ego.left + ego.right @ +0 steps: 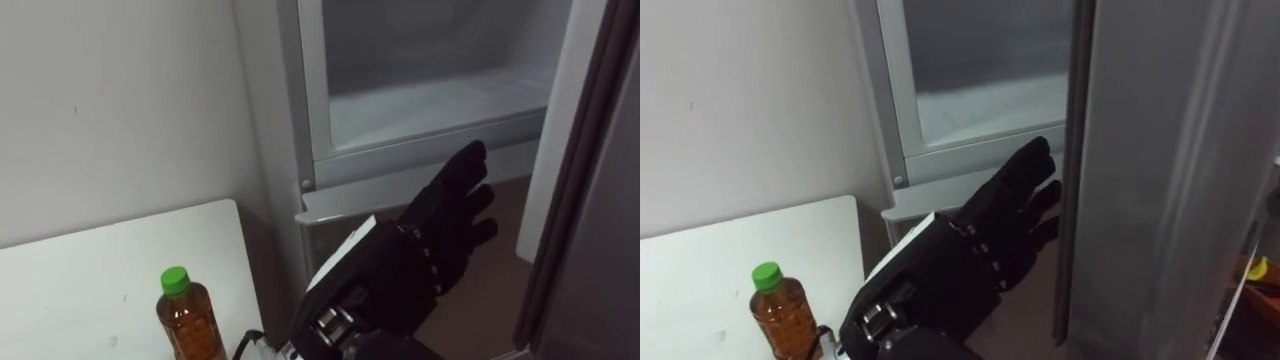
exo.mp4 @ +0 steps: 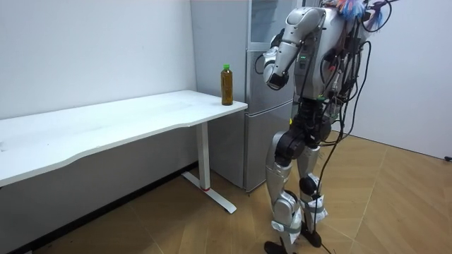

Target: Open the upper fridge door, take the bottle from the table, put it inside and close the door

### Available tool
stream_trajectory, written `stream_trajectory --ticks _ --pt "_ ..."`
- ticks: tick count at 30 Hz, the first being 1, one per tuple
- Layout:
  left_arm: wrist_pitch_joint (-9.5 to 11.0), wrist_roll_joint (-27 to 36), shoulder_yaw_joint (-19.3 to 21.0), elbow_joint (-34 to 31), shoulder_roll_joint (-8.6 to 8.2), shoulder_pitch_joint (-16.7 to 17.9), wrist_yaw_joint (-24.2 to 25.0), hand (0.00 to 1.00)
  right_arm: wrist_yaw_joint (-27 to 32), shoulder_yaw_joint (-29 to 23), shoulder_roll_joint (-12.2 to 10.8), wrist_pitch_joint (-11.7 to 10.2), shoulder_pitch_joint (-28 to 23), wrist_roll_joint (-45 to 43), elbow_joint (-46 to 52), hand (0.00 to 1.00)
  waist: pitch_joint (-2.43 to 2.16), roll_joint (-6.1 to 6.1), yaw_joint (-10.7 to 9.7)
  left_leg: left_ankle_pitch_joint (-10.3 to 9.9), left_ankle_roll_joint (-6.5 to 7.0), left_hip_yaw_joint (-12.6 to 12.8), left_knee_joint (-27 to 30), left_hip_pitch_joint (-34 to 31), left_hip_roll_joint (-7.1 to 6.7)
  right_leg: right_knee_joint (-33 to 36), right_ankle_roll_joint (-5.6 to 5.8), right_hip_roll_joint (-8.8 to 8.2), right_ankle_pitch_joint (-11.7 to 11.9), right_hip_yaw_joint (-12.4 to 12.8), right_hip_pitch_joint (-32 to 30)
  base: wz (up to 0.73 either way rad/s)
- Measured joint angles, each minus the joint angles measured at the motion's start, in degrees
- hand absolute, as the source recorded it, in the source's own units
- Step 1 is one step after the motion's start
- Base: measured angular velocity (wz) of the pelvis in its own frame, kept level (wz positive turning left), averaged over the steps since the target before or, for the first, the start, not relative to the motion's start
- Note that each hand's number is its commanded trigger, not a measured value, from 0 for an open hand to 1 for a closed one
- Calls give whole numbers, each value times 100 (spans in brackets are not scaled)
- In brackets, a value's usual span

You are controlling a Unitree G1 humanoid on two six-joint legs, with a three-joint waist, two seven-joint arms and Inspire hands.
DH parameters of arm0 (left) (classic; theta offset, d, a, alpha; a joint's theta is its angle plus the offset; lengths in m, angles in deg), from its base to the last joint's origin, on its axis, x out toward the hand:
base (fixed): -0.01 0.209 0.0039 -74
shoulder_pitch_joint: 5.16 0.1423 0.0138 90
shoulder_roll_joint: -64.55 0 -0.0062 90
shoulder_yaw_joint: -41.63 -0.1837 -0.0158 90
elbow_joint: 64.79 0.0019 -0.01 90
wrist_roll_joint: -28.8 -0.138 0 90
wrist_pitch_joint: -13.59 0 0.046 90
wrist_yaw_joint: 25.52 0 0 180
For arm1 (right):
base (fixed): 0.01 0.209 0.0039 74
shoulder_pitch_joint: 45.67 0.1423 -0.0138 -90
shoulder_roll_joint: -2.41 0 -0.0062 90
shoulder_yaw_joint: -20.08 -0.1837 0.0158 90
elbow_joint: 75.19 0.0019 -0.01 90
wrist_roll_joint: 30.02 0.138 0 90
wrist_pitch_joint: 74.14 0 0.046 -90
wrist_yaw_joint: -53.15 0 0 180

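— What are the fingers doing?

— The fingers (image 1: 468, 168) of the left hand (image 1: 440, 228) are straight and a little spread, and they hold nothing. They point up and forward at the grey sill below the upper compartment (image 1: 430, 105) of the fridge (image 2: 256, 141). I cannot tell whether the tips touch that sill.

— And the compartment?

— It is open, with a pale shelf showing inside (the back of it is dim). Its door (image 1: 1150, 170) is swung out on the robot's right and is seen edge-on, just beside the hand.

— Where is the bottle?

— The bottle (image 1: 188, 318) stands upright on the white table (image 1: 90, 270), near the corner closest to the fridge. It is to the left of the forearm and apart from the hand. It has a green cap and amber liquid.

— And the robot?

— In the room view it stands upright on the wooden floor (image 2: 395, 204), directly in front of the fridge. The table's end is at its left, and its left arm is raised and bent toward the cabinet. The table runs along the white wall (image 2: 92, 49).
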Motion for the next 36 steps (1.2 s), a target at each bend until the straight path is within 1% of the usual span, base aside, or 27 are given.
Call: stream_trajectory --ticks 3,4,5,6,7,8,9,10,11,14,15,16,17,18,19,20,21,22,23,25,26,28,31,34,36 --pt "-14 -3 -16 0 -6 -3 19 0 42 126 7 4 67 -5 -1 0 -2 -4 9 0 0 62 7 -63 13 82 -9 0 -6 68 -136 -12" --pt "-21 -3 -22 0 -9 -3 20 2 52 169 7 4 82 -5 -1 0 -3 -5 1 0 0 72 8 -87 15 88 -10 2 -5 79 -167 -8" --pt "-50 -13 -67 0 -25 -27 15 18 59 173 1 4 90 -4 -1 0 3 -15 -15 0 0 75 8 -105 17 85 -15 5 1 76 -178 0" --pt "-75 -13 -71 0 -41 -41 17 41 64 173 -3 4 86 -2 -1 0 6 -24 -14 0 0 79 8 -106 17 85 -14 5 1 76 -178 0" --pt "-89 -12 -82 2 -53 -88 16 50 72 174 -14 4 87 -2 4 0 2 -36 -14 0 0 87 7 -105 17 81 -14 6 1 83 -178 0" --pt "-95 -11 -86 2 -63 -158 11 75 89 201 -18 3 86 -2 24 0 -1 -39 -11 0 0 92 7 -105 17 79 -14 6 1 89 -177 0" --pt "-96 -11 -90 2 -70 -192 3 91 110 231 -18 3 87 -2 35 0 -1 -39 -11 0 0 93 7 -105 17 78 -14 6 1 91 -177 0" --pt "-99 -11 -106 2 -91 -263 -16 100 123 299 -19 3 89 -1 41 0 -2 -39 -10 0 0 95 6 -105 17 78 -14 6 1 92 -178 0" --pt "-104 -11 -112 3 -128 -313 -22 100 135 344 -15 3 89 -1 55 0 -2 -38 -9 0 0 98 6 -105 17 77 -14 6 1 94 -178 0" --pt "-103 -10 -123 4 -151 -336 -50 100 182 379 -13 5 68 -19 112 0 -7 -32 -13 0 0 105 3 -105 18 79 -13 9 2 93 -165 0" --pt "-99 -10 -121 3 -155 -336 -50 100 189 380 -11 4 51 -25 145 0 -12 -33 -9 0 0 105 3 -105 17 83 -12 9 3 93 -162 0" --pt "-65 -6 -146 -6 -171 -340 -41 100 197 386 -9 5 42 -22 195 0 -35 -6 -13 0 0 115 3 -102 16 77 -9 9 7 99 -159 0" --pt "-66 -2 -215 -1 -224 -352 -64 99 213 390 -12 5 44 -34 242 0 -33 -9 -16 0 0 137 2 -98 16 78 -5 8 19 113 -160 -6" --pt "-76 -1 -261 1 -265 -359 -106 91 227 391 -13 4 48 -33 259 0 -35 -6 -22 0 0 146 2 -98 16 72 -3 7 31 120 -161 -8" --pt "-101 2 -267 38 -353 -360 -178 73 244 391 -20 4 65 -31 260 0 -46 16 -58 0 0 160 -1 -95 16 68 -2 6 37 129 -163 -6" --pt "-108 5 -339 38 -406 -379 -210 60 261 395 -28 5 67 -31 259 0 -55 32 -98 0 0 178 -6 -86 17 68 -2 6 37 139 -162 -5" --pt "-116 4 -360 48 -440 -385 -268 51 273 395 -33 5 67 -31 264 0 -58 43 -125 0 0 188 -8 -79 18 69 -2 8 37 145 -161 -10" --pt "-122 3 -360 81 -497 -399 -321 35 304 395 -36 5 63 -30 299 0 -43 76 -162 0 0 219 -25 -45 27 62 -4 16 38 156 -162 -18" --pt "-123 2 -363 82 -517 -432 -367 26 348 397 -35 6 59 -30 308 0 -30 108 -185 0 -1 259 -61 -3 34 57 -8 28 37 199 -163 -19" --pt "-128 2 -366 91 -516 -521 -382 16 437 396 -38 6 63 -51 308 0 -19 153 -255 2 -3 274 -97 28 38 61 -12 35 35 210 -167 -9" --pt "-128 2 -366 111 -516 -575 -384 9 479 395 -39 6 69 -53 308 0 -11 167 -295 2 -3 282 -97 37 39 65 -13 37 35 219 -169 -6" --pt "-128 3 -370 113 -514 -583 -382 7 511 394 -45 6 64 -52 306 0 -9 167 -316 2 -4 298 -103 56 41 71 -13 40 35 249 -169 -7" --pt "-142 -3 -477 115 -509 -584 -367 4 580 394 -50 6 69 -27 304 0 -5 161 -319 2 -3 306 -110 63 34 76 -14 34 37 261 -165 -1" --pt "-238 -2 -477 115 -504 -584 -349 3 621 402 -64 6 71 -9 295 0 -4 160 -319 2 -3 305 -110 57 33 75 -12 32 38 259 -166 0" --pt "-254 -2 -478 115 -505 -584 -349 2 623 406 -64 7 72 -5 294 0 -4 161 -321 2 -3 306 -110 54 34 74 -12 33 38 255 -166 0"
